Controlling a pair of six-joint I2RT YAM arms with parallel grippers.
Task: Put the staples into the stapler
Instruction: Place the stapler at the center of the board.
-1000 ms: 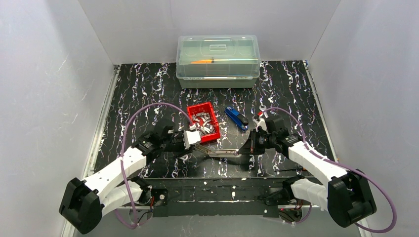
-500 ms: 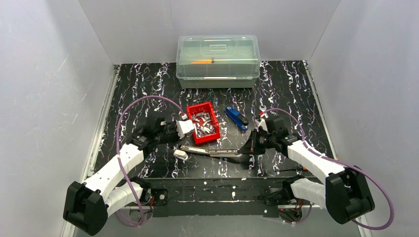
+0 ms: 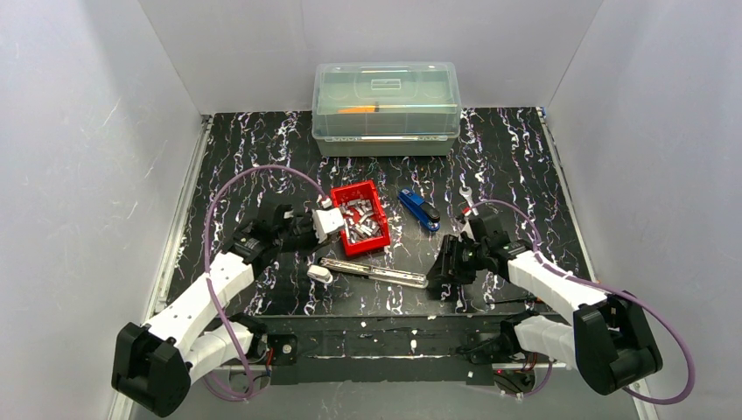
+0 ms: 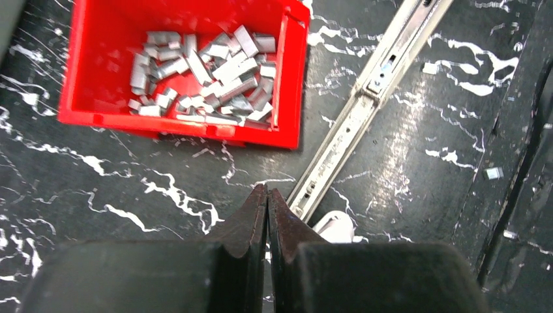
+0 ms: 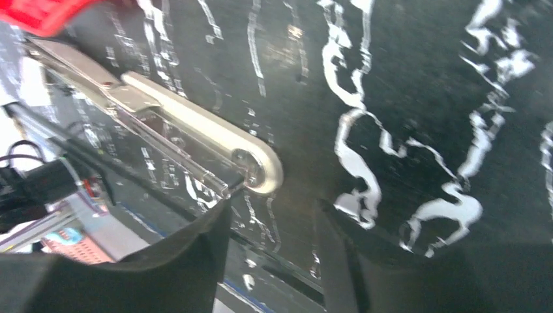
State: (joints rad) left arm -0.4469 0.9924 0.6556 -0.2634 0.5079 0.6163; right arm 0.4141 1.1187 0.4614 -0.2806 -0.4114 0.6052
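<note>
1. Change from one second back: the stapler (image 3: 372,269), then held off the table (image 3: 254,157) between both grippers, now lies flat and opened out on it. Both grippers have let go.
2. Right gripper (image 5: 274,210): jaws parted, nothing between them, tips just off the stapler's rounded right end.
3. Left gripper (image 4: 267,195): fingers pressed together, empty, low over the table beside the stapler's white-tipped left end.
4. The staples (image 4: 209,65) sit in a loose heap inside the red bin (image 4: 98,39), just beyond the stapler.
5. Further back: small blue tool (image 3: 419,210) right of the bin; clear lidded box (image 3: 386,107) at the far edge.
</note>
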